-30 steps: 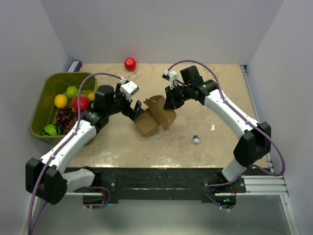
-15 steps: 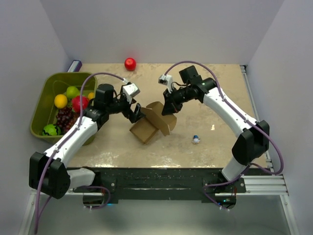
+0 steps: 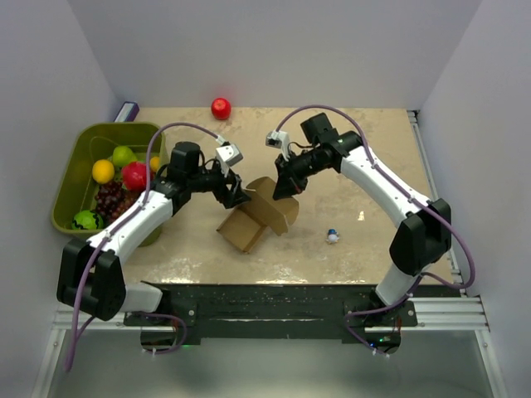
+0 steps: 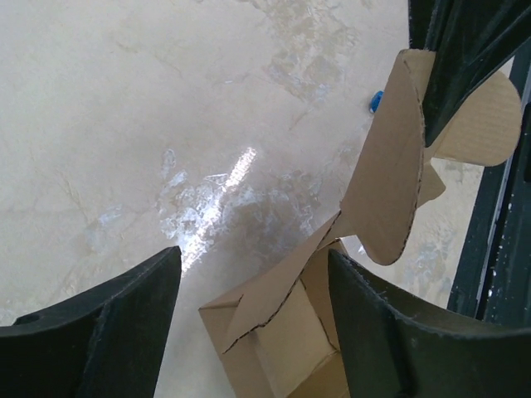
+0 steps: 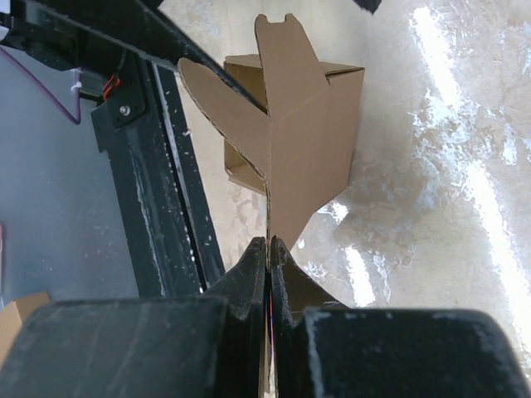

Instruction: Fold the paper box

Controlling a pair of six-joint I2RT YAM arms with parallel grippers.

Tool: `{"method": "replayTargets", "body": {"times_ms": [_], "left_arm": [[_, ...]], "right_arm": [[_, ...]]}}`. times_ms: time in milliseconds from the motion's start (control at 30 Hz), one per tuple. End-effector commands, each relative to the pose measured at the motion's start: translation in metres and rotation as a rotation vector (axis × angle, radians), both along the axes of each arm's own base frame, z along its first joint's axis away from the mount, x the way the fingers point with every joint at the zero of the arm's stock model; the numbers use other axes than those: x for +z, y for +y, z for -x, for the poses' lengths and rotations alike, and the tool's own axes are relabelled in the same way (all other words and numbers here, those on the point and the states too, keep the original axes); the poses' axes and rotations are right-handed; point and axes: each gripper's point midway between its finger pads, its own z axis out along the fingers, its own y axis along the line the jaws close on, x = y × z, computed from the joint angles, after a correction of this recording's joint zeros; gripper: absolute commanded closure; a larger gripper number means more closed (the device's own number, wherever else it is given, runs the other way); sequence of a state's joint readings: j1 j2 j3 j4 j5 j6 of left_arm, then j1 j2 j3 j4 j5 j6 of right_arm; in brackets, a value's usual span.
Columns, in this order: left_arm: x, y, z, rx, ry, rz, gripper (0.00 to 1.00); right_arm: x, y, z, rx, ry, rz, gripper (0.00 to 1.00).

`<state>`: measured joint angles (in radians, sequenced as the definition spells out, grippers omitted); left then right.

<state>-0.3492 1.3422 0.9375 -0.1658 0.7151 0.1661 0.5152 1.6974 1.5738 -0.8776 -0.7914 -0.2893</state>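
Half-formed paper box (image 3: pixel 249 228) sits mid-worktop (image 3: pixel 191 249), between both arms
Right fingers (image 5: pixel 251 264) are pinched tight on a raised flap (image 5: pixel 286 108), its long axis running straight away from them; left fingers (image 4: pixel 108 323) hang wide apart over the box's open side, gripping nothing

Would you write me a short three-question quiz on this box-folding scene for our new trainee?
1. True or false: the left hand is shut on the paper box.
2. What does the right hand pinch? A a flap of the paper box; B a spoon; C nothing.
3. What colour is the round thing at the far edge of the table?
Key: 1 false, it is open; 2 A; 3 red.
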Motion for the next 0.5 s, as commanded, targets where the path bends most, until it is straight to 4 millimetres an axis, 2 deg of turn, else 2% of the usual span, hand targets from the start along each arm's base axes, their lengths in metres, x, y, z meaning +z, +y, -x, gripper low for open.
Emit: {"method": "replayTargets", "body": {"times_ms": [0, 67, 167, 200, 267, 367, 400, 467], "left_arm": [[0.007, -0.007, 0.006, -0.048, -0.006, 0.049, 0.35], [0.005, -0.007, 0.007, -0.050, -0.003, 0.049, 0.39], [0.002, -0.010, 0.008, -0.063, 0.011, 0.055, 0.55], [0.001, -0.010, 0.008, -0.065, 0.016, 0.055, 0.67], [-0.002, -0.012, 0.009, -0.069, 0.023, 0.053, 0.73], [-0.005, -0.014, 0.011, -0.073, 0.028, 0.046, 0.77], [-0.005, -0.014, 0.011, -0.077, 0.028, 0.045, 0.84], [-0.006, -0.015, 0.013, -0.079, 0.031, 0.041, 0.92]], "right_arm": [[0.011, 0.006, -0.002, 0.041, -0.018, -0.030, 1.00], [0.008, 0.007, -0.005, 0.038, -0.015, -0.022, 1.00], [0.008, 0.008, -0.010, 0.029, -0.017, -0.014, 1.00], [0.009, 0.009, -0.011, 0.028, -0.021, -0.011, 1.00], [0.010, 0.009, -0.013, 0.024, -0.022, -0.011, 1.00], [0.014, 0.010, -0.015, 0.013, -0.034, -0.020, 1.00], [0.015, 0.010, -0.016, 0.006, -0.031, -0.021, 1.00], [0.017, 0.010, -0.020, -0.013, -0.045, -0.020, 0.89]]}}
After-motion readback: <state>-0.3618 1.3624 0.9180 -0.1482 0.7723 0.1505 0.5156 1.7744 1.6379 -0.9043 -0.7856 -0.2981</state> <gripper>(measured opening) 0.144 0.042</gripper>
